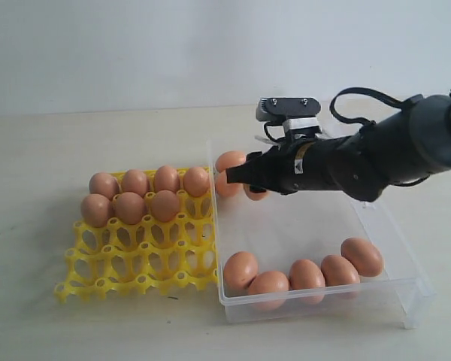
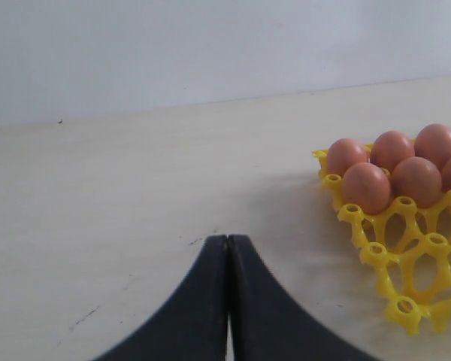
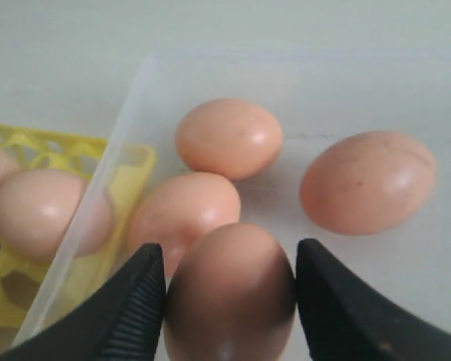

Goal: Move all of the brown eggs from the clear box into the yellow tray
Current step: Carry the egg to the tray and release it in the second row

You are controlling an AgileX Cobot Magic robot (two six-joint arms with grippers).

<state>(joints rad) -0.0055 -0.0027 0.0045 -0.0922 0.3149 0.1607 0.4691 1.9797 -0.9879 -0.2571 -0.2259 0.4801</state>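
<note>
Inside the clear box point(image 1: 402, 252), at its far left corner, my right gripper point(image 1: 244, 177) point(image 3: 229, 248) has its fingers against both sides of a brown egg point(image 3: 229, 293) point(image 1: 256, 193). Three more eggs point(image 3: 229, 138) lie close around it by the box wall. Several eggs point(image 1: 307, 275) line the box's near wall. The yellow tray point(image 1: 135, 263) stands left of the box, with several eggs point(image 1: 150, 192) in its two far rows. My left gripper point(image 2: 227, 242) is shut on nothing above bare table; the tray's corner point(image 2: 406, 304) lies off to its side.
The tray sits tight against the box's left wall point(image 3: 98, 218). The middle of the box floor point(image 1: 301, 226) holds nothing. Pale tabletop point(image 1: 45, 165) surrounds both containers, with a plain wall behind.
</note>
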